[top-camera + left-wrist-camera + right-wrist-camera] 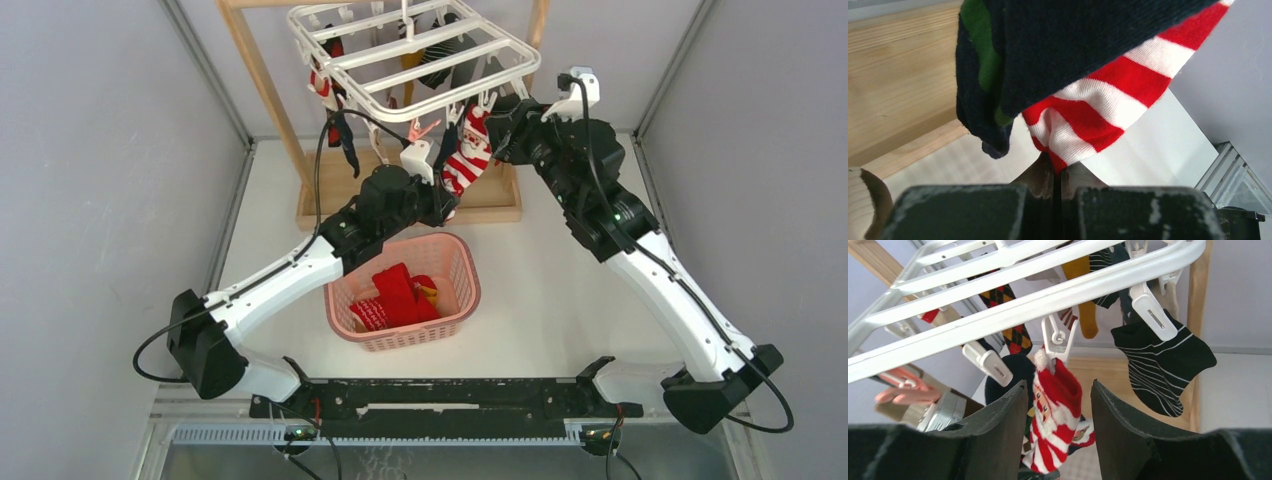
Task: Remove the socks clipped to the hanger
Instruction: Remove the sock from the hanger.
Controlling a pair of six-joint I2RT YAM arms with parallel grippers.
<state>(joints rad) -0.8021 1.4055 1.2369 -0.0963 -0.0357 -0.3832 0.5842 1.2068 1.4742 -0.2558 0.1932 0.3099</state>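
Observation:
The white hanger [415, 50] hangs from the wooden stand with several socks clipped under it. At its front edge a white clip [1058, 337] holds a red-and-white Santa sock [1055, 410]. My left gripper [1058, 172] is shut on that sock's lower striped end [1108, 95], below the hanger [447, 205]. My right gripper [1058, 387] is open, one finger on each side of the sock's upper part, just below the clip. A black sock with thin white stripes [1160, 365], an argyle sock [1008, 315] and a mustard sock [1083, 295] hang nearby.
A pink basket [465, 270] on the table in front of the stand holds red socks [395, 295]. The wooden stand's post [262, 85] and base [490, 205] sit right behind the grippers. A dark navy and green sock [1048, 45] hangs over the left wrist camera.

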